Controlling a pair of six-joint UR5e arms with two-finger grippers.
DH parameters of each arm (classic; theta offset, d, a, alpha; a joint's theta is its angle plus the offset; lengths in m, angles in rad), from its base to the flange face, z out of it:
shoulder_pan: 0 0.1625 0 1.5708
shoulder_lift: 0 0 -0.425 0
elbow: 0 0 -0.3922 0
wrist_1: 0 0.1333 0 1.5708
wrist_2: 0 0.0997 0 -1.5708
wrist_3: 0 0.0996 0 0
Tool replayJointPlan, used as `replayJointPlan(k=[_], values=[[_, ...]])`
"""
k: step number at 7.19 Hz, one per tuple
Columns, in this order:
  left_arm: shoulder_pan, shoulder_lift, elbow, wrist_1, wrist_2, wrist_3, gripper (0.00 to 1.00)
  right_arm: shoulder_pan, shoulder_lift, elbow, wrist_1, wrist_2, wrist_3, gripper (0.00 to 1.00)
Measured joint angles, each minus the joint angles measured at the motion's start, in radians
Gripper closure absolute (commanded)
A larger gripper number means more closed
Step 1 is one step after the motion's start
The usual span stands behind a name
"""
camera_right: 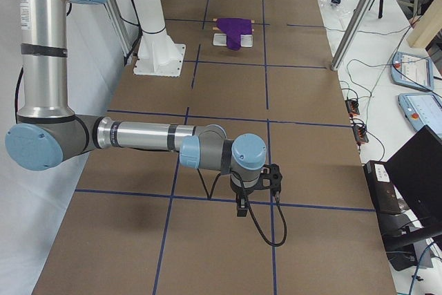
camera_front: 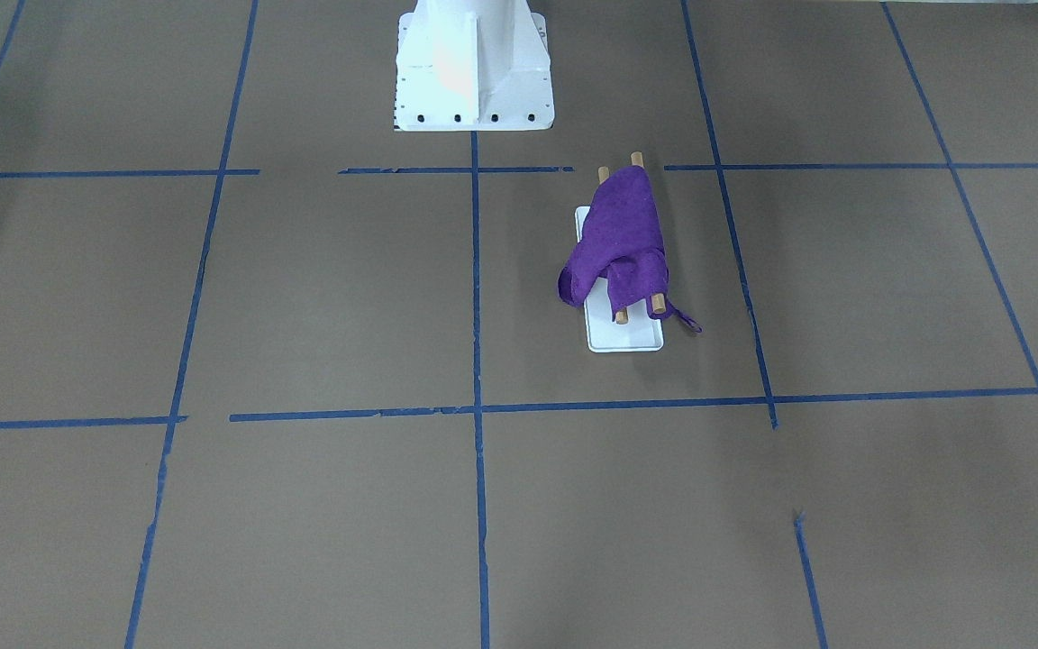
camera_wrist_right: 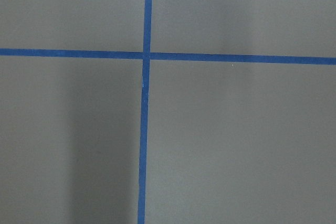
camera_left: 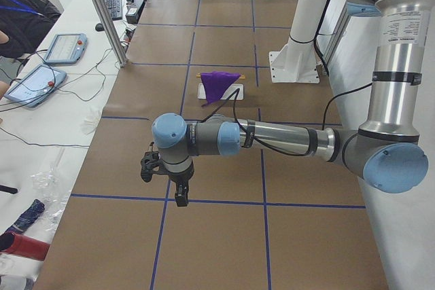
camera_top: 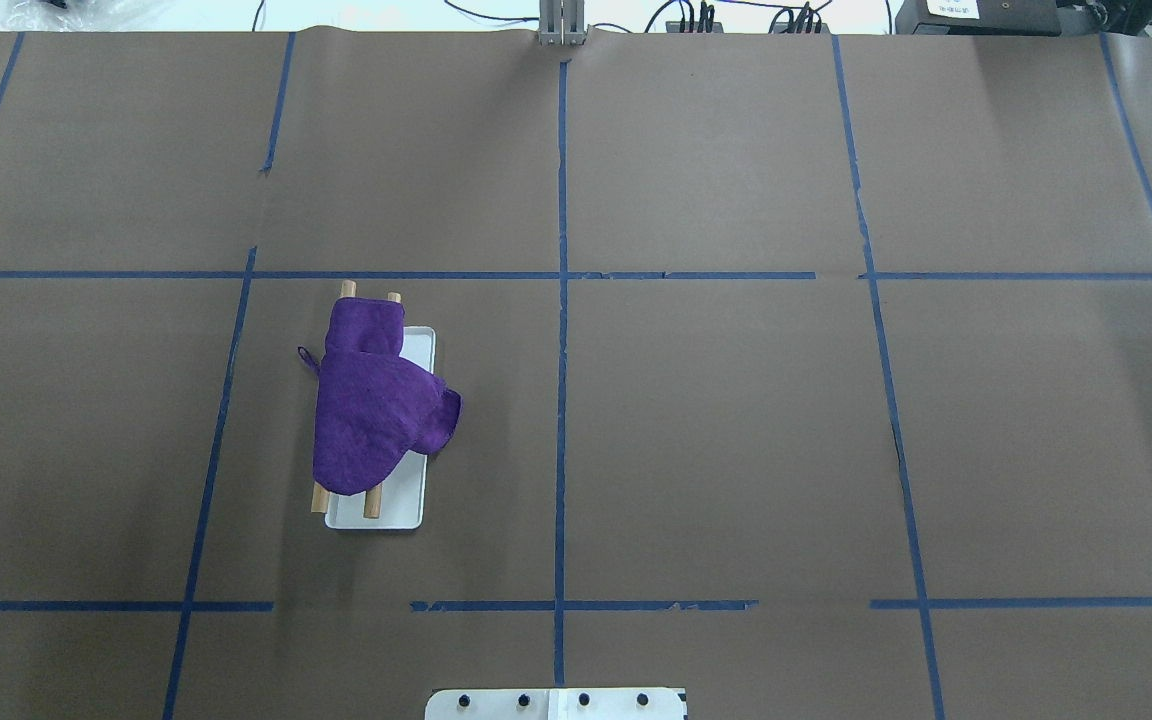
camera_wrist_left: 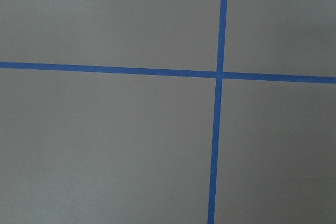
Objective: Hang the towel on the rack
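Note:
The purple towel (camera_front: pixel 623 239) lies draped over both wooden dowels of the rack (camera_front: pixel 627 338), bunched toward one side, with its loop tag (camera_front: pixel 687 323) hanging off a corner. It also shows in the overhead view, the towel (camera_top: pixel 366 410) on the rack (camera_top: pixel 396 510). My left gripper (camera_left: pixel 181 199) hangs far from it, over the table's left end. My right gripper (camera_right: pixel 240 208) hangs over the right end. Both show only in the side views, so I cannot tell if they are open or shut. The wrist views show only brown table and blue tape.
The white robot pedestal (camera_front: pixel 474 72) stands at the table's robot side. Blue tape lines (camera_top: pixel 561 300) grid the brown table. An aluminium post (camera_left: pixel 102 11) and tablets (camera_left: pixel 41 79) stand beyond the far edge.

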Motion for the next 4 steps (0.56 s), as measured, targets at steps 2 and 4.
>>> replayJointPlan(k=[2,4], values=[[0.000,0.000,0.000,-0.001,0.000,0.001,0.00,0.000,0.000,-0.001,-0.001,0.003,0.000,0.00],[0.000,0.000,-0.001,-0.002,0.000,0.004,0.00,0.000,0.000,-0.001,-0.001,0.008,0.001,0.00]])
